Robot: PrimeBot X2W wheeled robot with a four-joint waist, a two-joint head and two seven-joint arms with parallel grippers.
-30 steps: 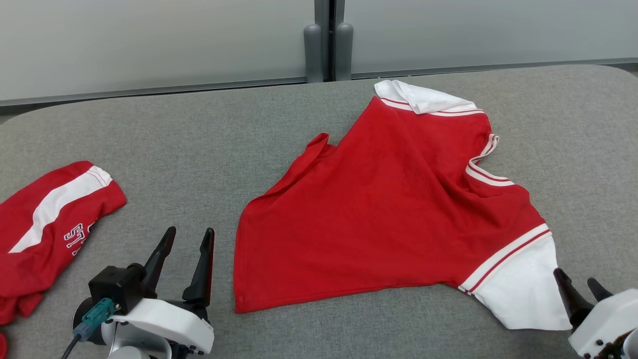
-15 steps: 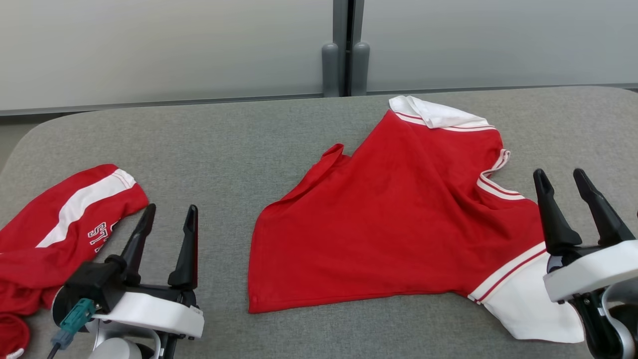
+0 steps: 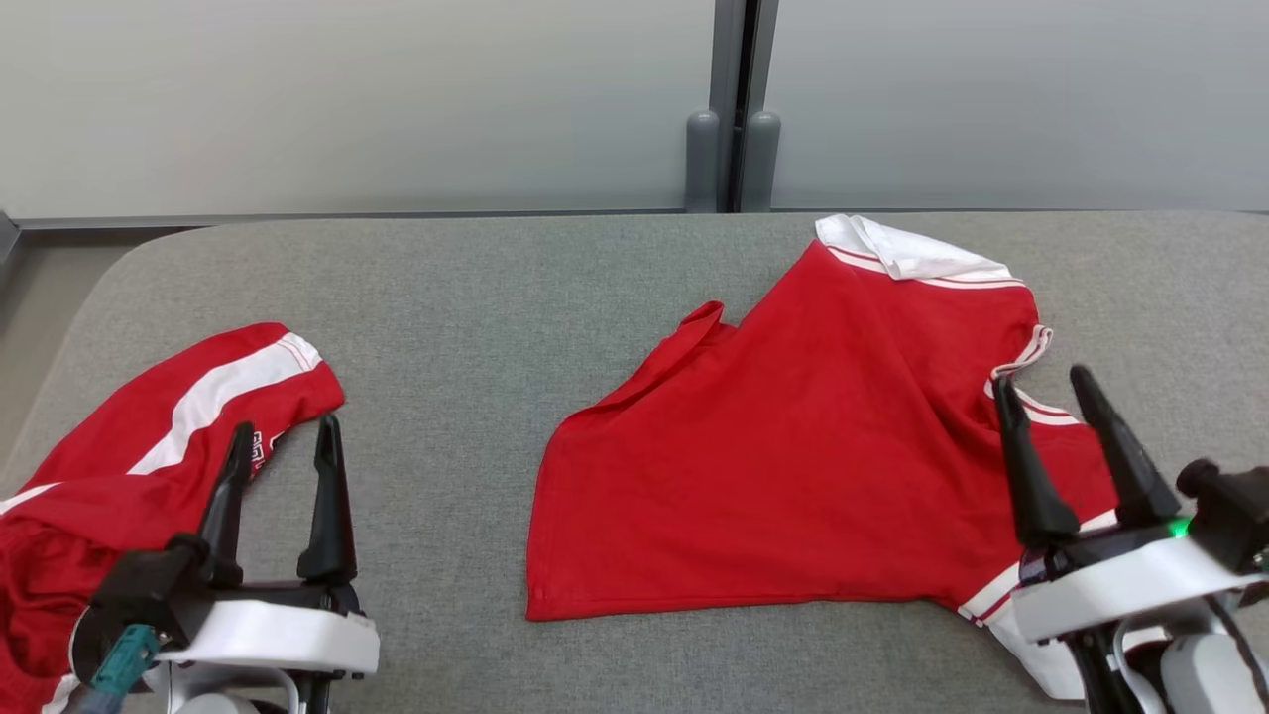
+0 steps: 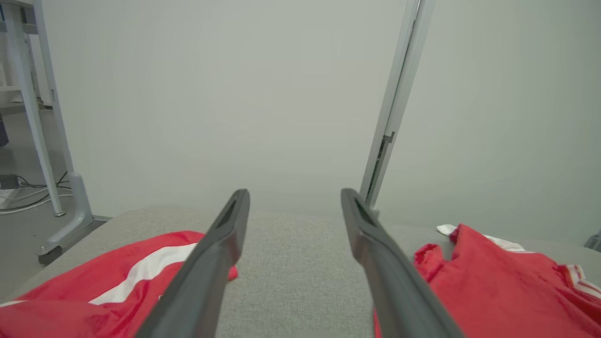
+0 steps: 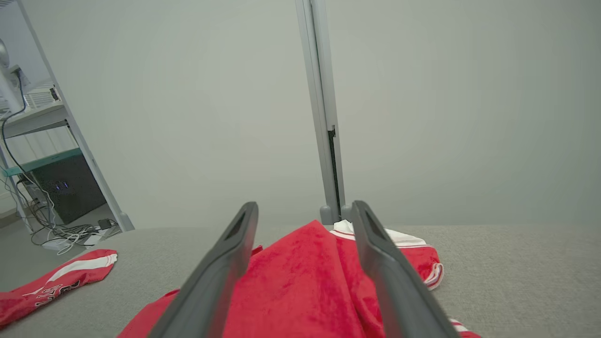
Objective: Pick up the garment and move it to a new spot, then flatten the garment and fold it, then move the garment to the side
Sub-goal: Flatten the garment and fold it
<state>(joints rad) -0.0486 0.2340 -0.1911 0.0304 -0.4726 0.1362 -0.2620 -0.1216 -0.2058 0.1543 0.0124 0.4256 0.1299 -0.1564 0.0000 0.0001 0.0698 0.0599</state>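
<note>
The garment (image 3: 793, 446), a red shirt with white collar and white sleeves, lies loosely spread and creased on the grey padded table (image 3: 446, 288), right of centre. My right gripper (image 3: 1041, 380) is open above the shirt's right sleeve area, fingers pointing to the far side. In the right wrist view the right gripper (image 5: 305, 206) is empty, with the shirt (image 5: 300, 281) below it. My left gripper (image 3: 285, 428) stands open and empty at the lower left, apart from the shirt. The left wrist view has the left gripper (image 4: 295, 195) over bare table with the shirt (image 4: 493, 286) to its right.
A second red garment with a white stripe and lettering (image 3: 149, 446) lies crumpled at the table's left end, just left of my left gripper. The table's rounded left edge (image 3: 59, 347) drops to the floor. A grey wall post (image 3: 734, 149) stands behind the table.
The head camera has swung, shifting the whole picture right and down. My right gripper has risen from the lower right corner to above the sleeve. My left gripper has drifted left, toward the striped garment.
</note>
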